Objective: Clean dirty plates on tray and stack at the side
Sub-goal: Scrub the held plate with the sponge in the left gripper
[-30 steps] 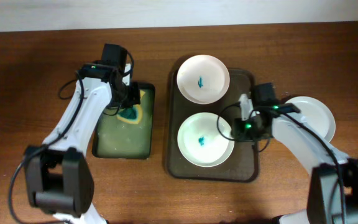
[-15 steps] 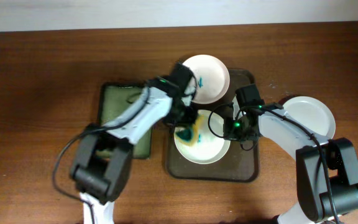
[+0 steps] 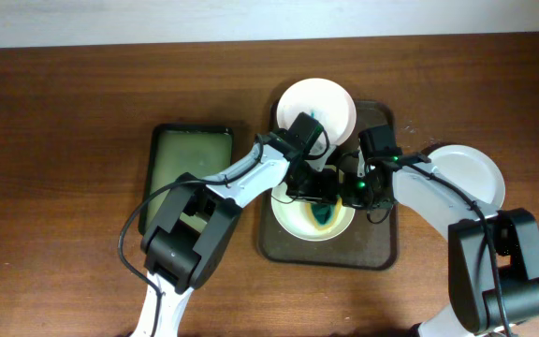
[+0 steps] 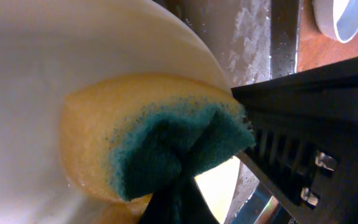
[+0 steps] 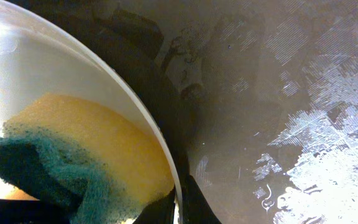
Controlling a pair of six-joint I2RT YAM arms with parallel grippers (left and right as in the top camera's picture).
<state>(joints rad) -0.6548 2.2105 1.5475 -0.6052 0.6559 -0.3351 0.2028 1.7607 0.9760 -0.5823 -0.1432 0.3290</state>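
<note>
Two white plates lie on the dark tray (image 3: 377, 245). The upper plate (image 3: 330, 103) carries a teal stain. My left gripper (image 3: 318, 195) is shut on a yellow and green sponge (image 3: 325, 214) and presses it inside the lower plate (image 3: 293, 217). The sponge (image 4: 160, 149) fills the left wrist view, against the plate's white wall (image 4: 42, 68). My right gripper (image 3: 354, 192) is shut on the lower plate's right rim; in the right wrist view its fingertips (image 5: 194, 205) pinch the rim (image 5: 135, 93), with the sponge (image 5: 86, 155) just inside.
A clean white plate (image 3: 471, 173) sits on the table right of the tray. An empty green tray stands left of the dark tray. Both arms crowd over the dark tray's middle. Its floor (image 5: 291, 93) is wet and streaked.
My left arm has carried the sponge from the green tray to the lower plate and moved it across it. The right gripper stays on the plate's rim. The dark tray has shifted slightly right.
</note>
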